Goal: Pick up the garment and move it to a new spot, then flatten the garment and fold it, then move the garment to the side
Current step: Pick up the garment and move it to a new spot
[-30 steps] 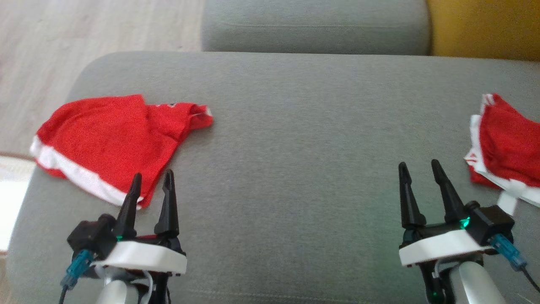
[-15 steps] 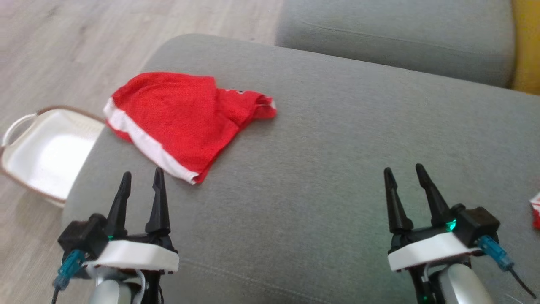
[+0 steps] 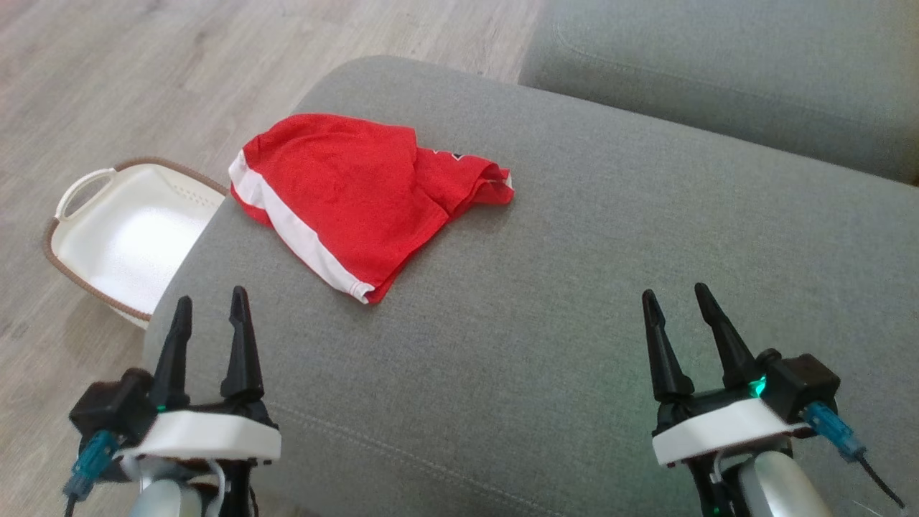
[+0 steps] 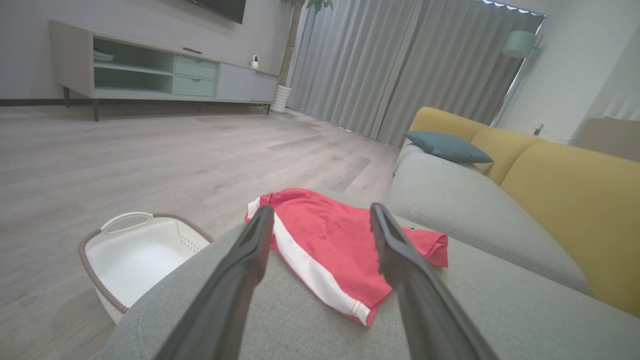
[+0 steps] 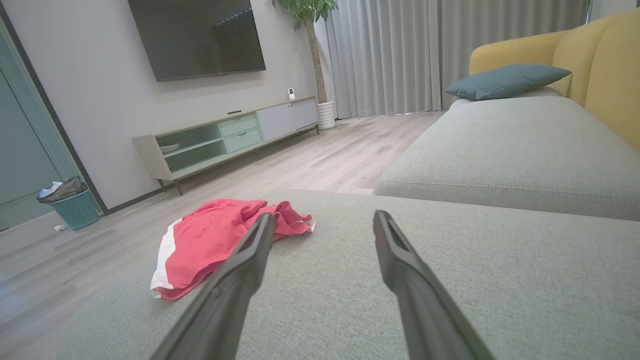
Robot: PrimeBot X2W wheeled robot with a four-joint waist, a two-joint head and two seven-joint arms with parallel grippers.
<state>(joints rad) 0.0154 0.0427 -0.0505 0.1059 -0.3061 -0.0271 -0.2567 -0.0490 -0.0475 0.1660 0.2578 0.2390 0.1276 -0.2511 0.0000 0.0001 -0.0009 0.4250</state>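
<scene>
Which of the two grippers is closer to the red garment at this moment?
The left gripper: it stands open just short of the red garment, near its white-trimmed corner. The right gripper hangs open over bare grey cushion, well away.

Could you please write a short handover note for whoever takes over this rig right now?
Left hand: open, empty, above the near left corner of the grey sofa seat.
Right hand: open, empty, above the seat's near right part.
Red garment: crumpled, with a white band, on the seat's far left, ahead of the left hand; neither hand touches it.
White basket: on the floor beside that edge of the seat.
Done: nothing visible yet; the garment is not picked up.
Left: grasp it, move it to a new spot, flatten, fold, move it aside.
</scene>
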